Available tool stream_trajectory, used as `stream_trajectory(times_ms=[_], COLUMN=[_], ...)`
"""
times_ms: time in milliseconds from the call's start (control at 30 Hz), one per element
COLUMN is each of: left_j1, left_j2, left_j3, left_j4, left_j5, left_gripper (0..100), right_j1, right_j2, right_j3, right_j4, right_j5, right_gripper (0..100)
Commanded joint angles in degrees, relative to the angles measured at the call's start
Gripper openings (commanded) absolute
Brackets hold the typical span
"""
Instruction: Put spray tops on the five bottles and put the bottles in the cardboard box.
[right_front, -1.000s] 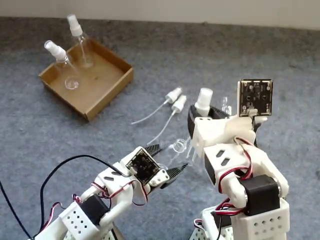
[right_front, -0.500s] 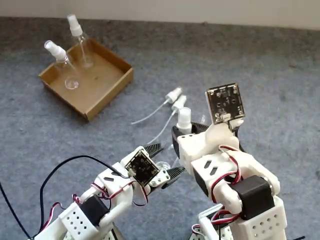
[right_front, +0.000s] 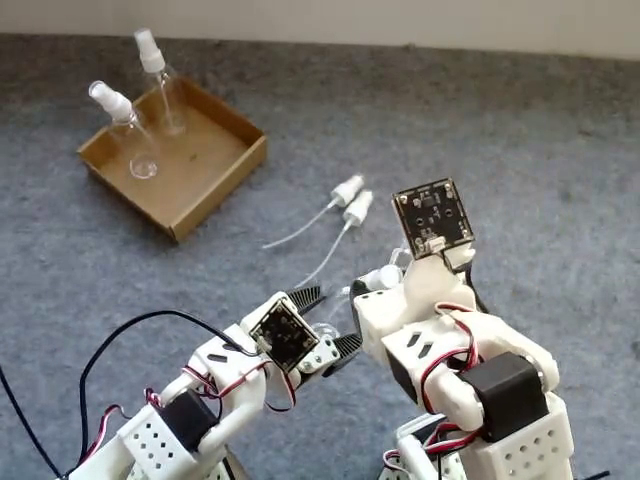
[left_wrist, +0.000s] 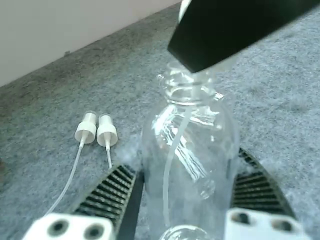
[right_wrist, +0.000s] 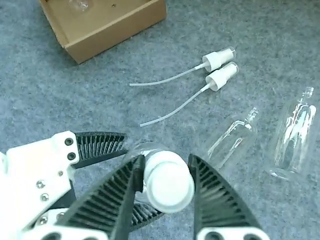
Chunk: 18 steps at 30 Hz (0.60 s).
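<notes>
1. Where the two arms meet at the lower centre of the high view, the left gripper (right_front: 328, 322) has its black ribbed fingers (left_wrist: 107, 192) pressed against both flanks of a round clear bottle (left_wrist: 187, 160). The bottle's open neck points away from the wrist.
2. The right gripper (right_wrist: 167, 165) is clamped on a white plastic spray top (right_wrist: 168, 184), its jaws spread only as wide as the cap. The cap sits just over the held bottle's neck, and its thin tube runs down inside the bottle.
3. At the upper left of the high view sits the shallow brown cardboard box (right_front: 215, 175), open at the top. Two capped bottles stand in it: one (right_front: 130, 135) near its left corner, the other (right_front: 170, 100) at its far corner.
4. Near the middle of the high view, between the box and the grippers, two loose spray tops lie side by side on the grey carpet (right_front: 500, 120). One (right_front: 348, 190) is just above the other (right_front: 358, 208), and their tubes trail toward the lower left.
5. Two uncapped bottles, one smaller (right_wrist: 232, 135) and one larger (right_wrist: 295, 137), lie on their sides on the carpet near the loose tops, a gap between them.
</notes>
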Motion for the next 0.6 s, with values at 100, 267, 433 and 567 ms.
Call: stream_trajectory(times_ms=[100,267,433,567], left_j1=[-1.1,-1.1,-1.1,-1.1], left_j2=[-1.0,-1.0,-1.0,-1.0], left_j3=[1.4,1.4,1.4,1.4], left_j4=[-1.7,-1.6,-1.6,-1.6], left_j5=[0.7,0.7,0.7,0.7], left_gripper=[13,13,13,13], right_j1=[-2.7,-8.7,-6.6,-3.6], right_j2=[-0.6,-0.6,-0.4,-0.4], right_j3=[-0.6,-0.6,-0.5,-0.5], right_j4=[0.7,0.2,0.7,0.7], right_j5=[0.7,5.5,7.2,7.5], right_gripper=[10.9,11.2,11.4,11.5])
